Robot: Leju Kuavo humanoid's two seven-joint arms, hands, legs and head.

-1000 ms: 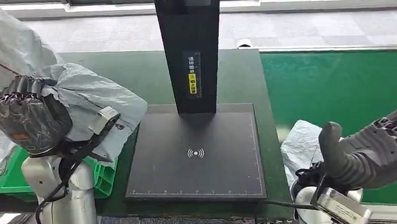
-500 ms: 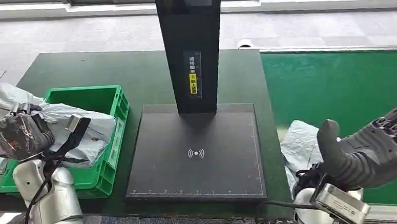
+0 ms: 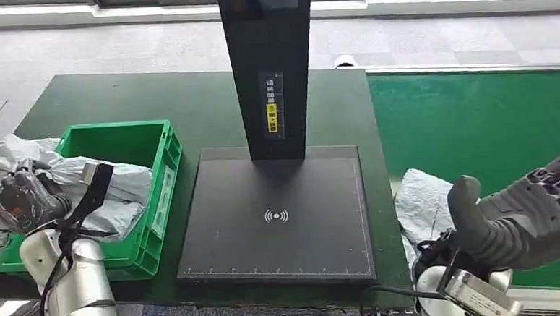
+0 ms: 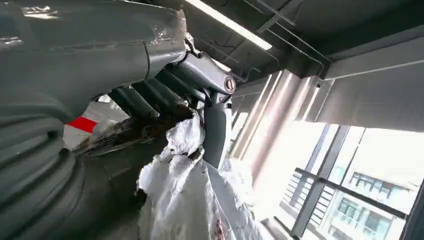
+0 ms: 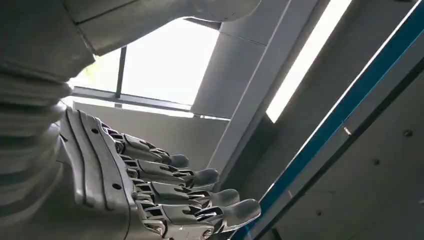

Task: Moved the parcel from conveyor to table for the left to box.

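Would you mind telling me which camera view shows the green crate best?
The head view: the green crate sits on the dark table, holding the grey parcel the left hand grips. The left wrist view shows the parcel and fingers close up, the right wrist view that hand against ceiling.

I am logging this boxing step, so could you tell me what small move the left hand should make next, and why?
Probably lower a little and let go. The left hand grips the grey parcel, which lies over the green crate rim, part inside, part outside. The right hand is empty.
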